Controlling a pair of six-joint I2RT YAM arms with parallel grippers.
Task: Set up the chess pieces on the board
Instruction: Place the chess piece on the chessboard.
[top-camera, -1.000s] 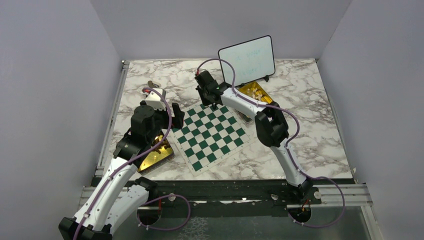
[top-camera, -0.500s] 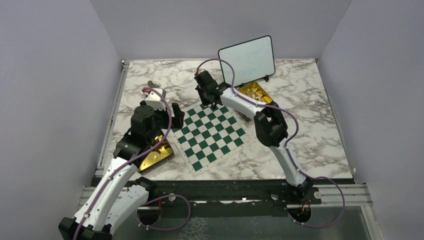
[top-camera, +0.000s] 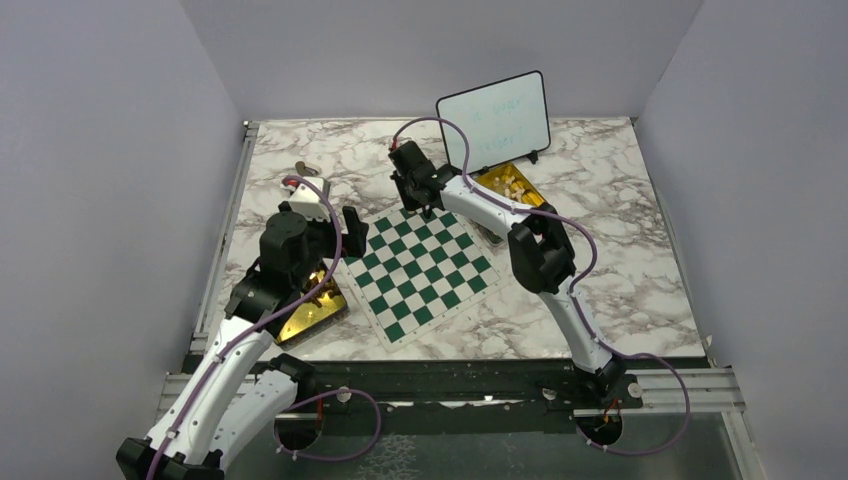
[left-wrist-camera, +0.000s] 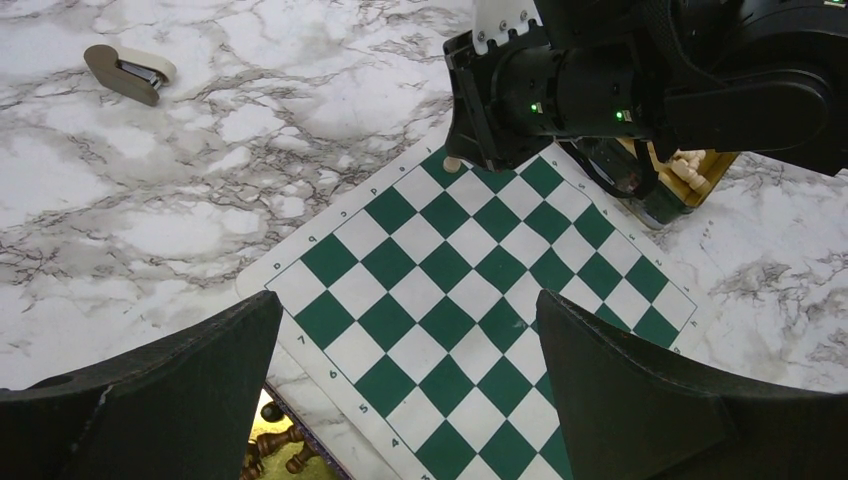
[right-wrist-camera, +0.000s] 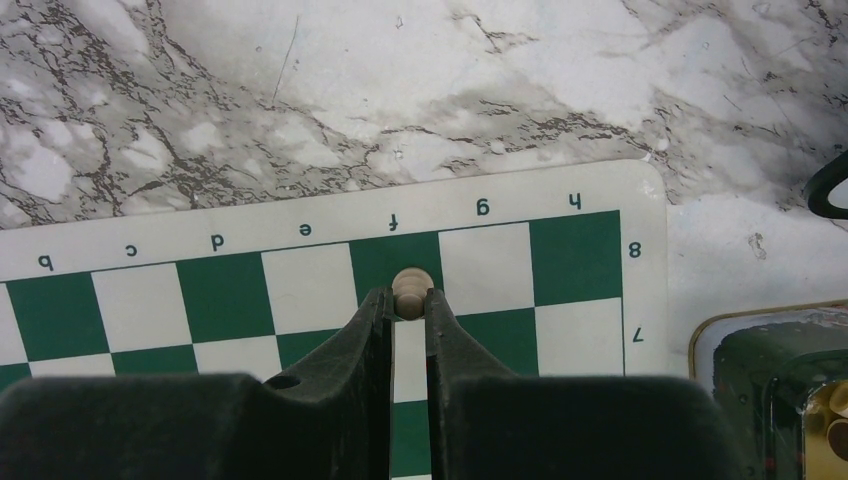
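The green and white board (top-camera: 418, 270) lies in the middle of the marble table and also shows in the left wrist view (left-wrist-camera: 470, 290) and the right wrist view (right-wrist-camera: 300, 270). My right gripper (right-wrist-camera: 408, 300) is shut on a pale beige chess piece (right-wrist-camera: 411, 290) over the green f8 square at the board's far edge; in the top view the gripper (top-camera: 428, 211) is at the board's far corner. The piece's base peeks out under that gripper in the left wrist view (left-wrist-camera: 452, 163). My left gripper (left-wrist-camera: 410, 390) is open and empty above the board's left side (top-camera: 350, 232).
A gold tin (top-camera: 510, 183) with pale pieces stands right of the board's far corner. Another gold tin (top-camera: 312, 312) with dark brown pieces (left-wrist-camera: 270, 450) lies at the board's left. A whiteboard (top-camera: 493, 120) stands at the back. A small stapler (left-wrist-camera: 128, 72) lies far left.
Hardly anything moved. The right gripper holds the pale piece at the board's far corner throughout; the left arm shifted very slightly.
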